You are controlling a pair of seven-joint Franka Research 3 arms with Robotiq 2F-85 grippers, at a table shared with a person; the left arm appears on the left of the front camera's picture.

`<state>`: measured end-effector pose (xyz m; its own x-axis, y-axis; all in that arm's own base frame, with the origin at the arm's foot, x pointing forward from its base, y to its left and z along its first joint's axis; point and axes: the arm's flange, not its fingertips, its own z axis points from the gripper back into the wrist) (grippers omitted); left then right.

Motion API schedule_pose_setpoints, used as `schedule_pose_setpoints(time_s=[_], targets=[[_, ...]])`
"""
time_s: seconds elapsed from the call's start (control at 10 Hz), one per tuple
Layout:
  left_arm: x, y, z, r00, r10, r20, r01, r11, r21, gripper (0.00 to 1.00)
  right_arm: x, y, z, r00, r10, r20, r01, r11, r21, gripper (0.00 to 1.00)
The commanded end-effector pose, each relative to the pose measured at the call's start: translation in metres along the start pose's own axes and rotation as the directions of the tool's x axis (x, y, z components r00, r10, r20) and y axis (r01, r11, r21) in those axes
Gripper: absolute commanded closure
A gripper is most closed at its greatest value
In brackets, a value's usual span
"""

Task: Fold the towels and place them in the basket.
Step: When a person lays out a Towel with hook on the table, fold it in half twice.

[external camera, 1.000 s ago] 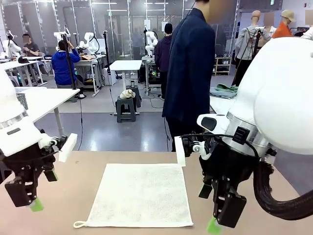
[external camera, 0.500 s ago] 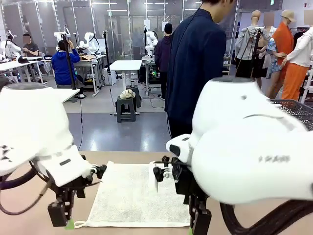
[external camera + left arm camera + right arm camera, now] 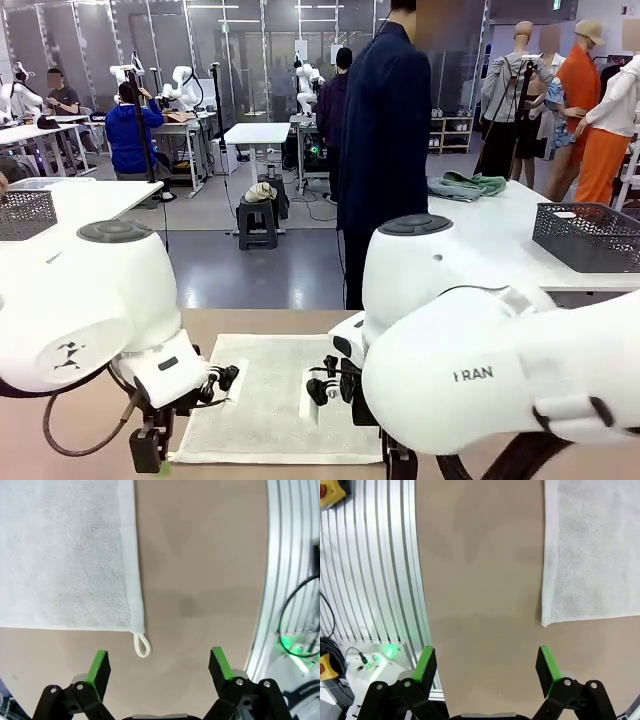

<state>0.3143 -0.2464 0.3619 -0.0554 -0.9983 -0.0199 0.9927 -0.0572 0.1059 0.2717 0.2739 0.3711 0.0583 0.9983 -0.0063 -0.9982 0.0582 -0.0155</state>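
Observation:
A cream-white towel lies flat and unfolded on the tan table, its corner loop at the near left corner. My left gripper hangs open just above the bare table beside that loop, with the towel up and to the left of its fingers. Over the table off the towel's near right corner, my right gripper is open and holds nothing. The dark grey basket stands on a white table at the far right.
A person in a dark coat stands at the table's far side. Another mesh basket sits on a white table at the left. The ribbed metal table edge and cables run close beside both grippers.
Both arms have swung forward and down, bringing the grippers low over the towel's two near corners. The towel has not moved.

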Motion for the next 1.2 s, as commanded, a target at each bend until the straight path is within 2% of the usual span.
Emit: schedule_pose_setpoints(time_s=[0.0, 0.1, 0.4, 0.9, 1.0, 1.1], targets=[[-0.031, -0.034, -0.04, 1.0, 0.021, -0.013, -0.021, 0.998, 0.057, 0.0, -0.016, 0.002, -0.029, 0.999, -0.032, 0.007, 0.032, 0.999, -0.017, 0.0], [-0.037, -0.033, -0.052, 0.999, 0.052, -0.015, -0.051, 0.997, 0.051, 0.0, -0.021, -0.005, -0.041, 0.999, -0.04, 0.03, 0.04, 0.999, 0.0, 0.0], [-0.05, -0.035, -0.074, 0.996, 0.076, 0.041, -0.076, 0.997, 0.009, 0.0, -0.026, -0.013, -0.064, 0.999, -0.042, 0.022, 0.041, 0.999, 0.022, 0.0], [-0.051, -0.026, -0.085, 0.998, 0.044, 0.05, -0.042, 0.999, -0.032, 0.0, -0.031, -0.031, -0.079, 0.998, 0.018, 0.06, -0.018, 1.0, 0.004, 0.0], [-0.018, 0.029, -0.076, 0.997, 0.081, 0.019, -0.081, 0.996, -0.025, 0.0, -0.009, -0.043, -0.064, 0.999, -0.036, 0.024, 0.036, 0.999, 0.025, 0.0], [-0.018, 0.029, -0.076, 0.997, 0.081, 0.019, -0.081, 0.996, -0.025, 0.0, -0.009, -0.043, -0.064, 0.999, -0.036, 0.024, 0.036, 0.999, 0.025, 0.0]])
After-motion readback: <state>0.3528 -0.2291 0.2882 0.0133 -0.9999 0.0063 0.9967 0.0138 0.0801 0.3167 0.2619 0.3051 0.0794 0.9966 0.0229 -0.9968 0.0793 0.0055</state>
